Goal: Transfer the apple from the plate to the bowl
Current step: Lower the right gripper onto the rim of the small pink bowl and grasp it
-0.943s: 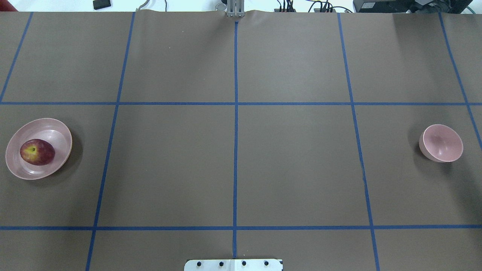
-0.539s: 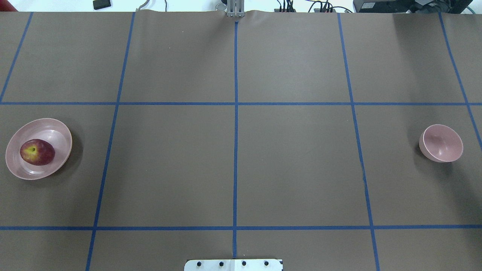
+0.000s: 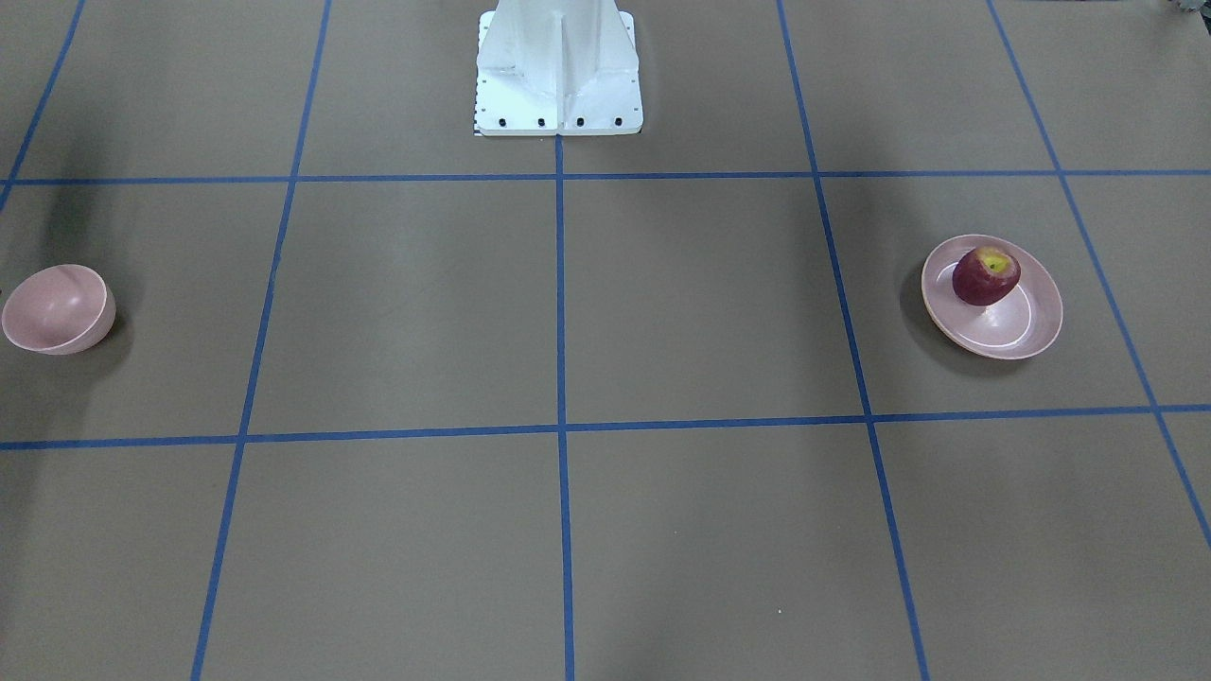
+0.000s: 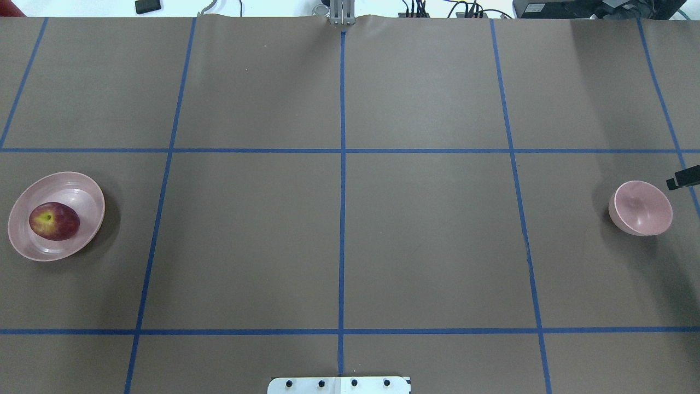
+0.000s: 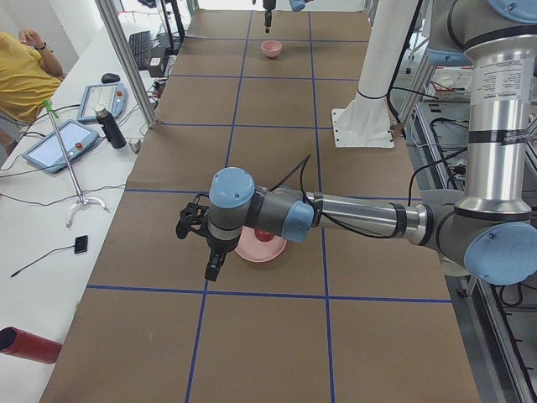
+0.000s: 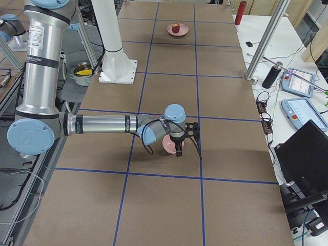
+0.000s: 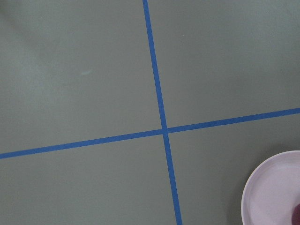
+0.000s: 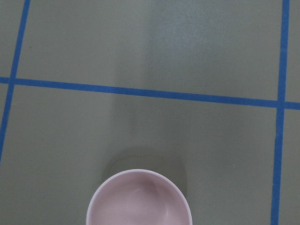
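Right fingers (image 4: 684, 178) edged in by one bowl (image 4: 641, 208), one apple (image 4: 54, 221) on one plate (image 4: 82, 191), grips indiscernible

Apple (image 4: 54, 221) sits on plate (image 4: 77, 187) — bowl (image 4: 642, 209) well apart.

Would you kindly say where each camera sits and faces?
Front-facing: across table, facing base; no arms.
Overhead: behind robot, downward; base edge, right arm's tip.
Exterior left: left table end; left arm near.
Exterior right: right end; right arm near.
Left wrist: downward, plate rim; no body.
Right wrist: downward, bowl; no body.
First two share apple, plate, bowl.
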`<state>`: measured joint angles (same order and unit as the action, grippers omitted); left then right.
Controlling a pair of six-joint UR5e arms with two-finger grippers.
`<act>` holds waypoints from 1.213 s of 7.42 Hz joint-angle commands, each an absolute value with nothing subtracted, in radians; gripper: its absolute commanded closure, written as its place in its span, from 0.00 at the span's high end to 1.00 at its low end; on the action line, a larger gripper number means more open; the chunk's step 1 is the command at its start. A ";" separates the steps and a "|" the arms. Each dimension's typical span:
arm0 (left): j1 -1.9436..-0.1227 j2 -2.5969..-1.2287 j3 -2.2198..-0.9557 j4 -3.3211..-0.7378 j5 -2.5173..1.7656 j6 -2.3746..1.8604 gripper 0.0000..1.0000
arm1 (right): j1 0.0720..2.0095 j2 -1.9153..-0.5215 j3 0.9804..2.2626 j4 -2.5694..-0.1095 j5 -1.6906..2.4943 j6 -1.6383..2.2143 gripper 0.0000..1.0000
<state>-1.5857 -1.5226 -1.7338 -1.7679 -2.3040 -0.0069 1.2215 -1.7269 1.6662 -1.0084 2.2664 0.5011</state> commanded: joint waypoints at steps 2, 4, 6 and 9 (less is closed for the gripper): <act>-1.585 -1.519 -1.733 -1.779 -2.304 -0.006 0.99 | 1.146 -1.724 1.614 -0.923 2.249 0.564 0.90; -1.585 -1.519 -1.733 -1.779 -2.304 -0.006 0.99 | 1.115 -1.726 1.595 -0.923 2.220 0.561 0.81; -1.583 -1.519 -1.732 -1.779 -2.304 -0.008 0.99 | 1.115 -1.735 1.597 -0.923 2.223 0.560 0.30; -1.578 -1.517 -1.732 -1.779 -2.303 -0.008 0.99 | 1.117 -1.729 1.615 -0.925 2.244 0.564 0.00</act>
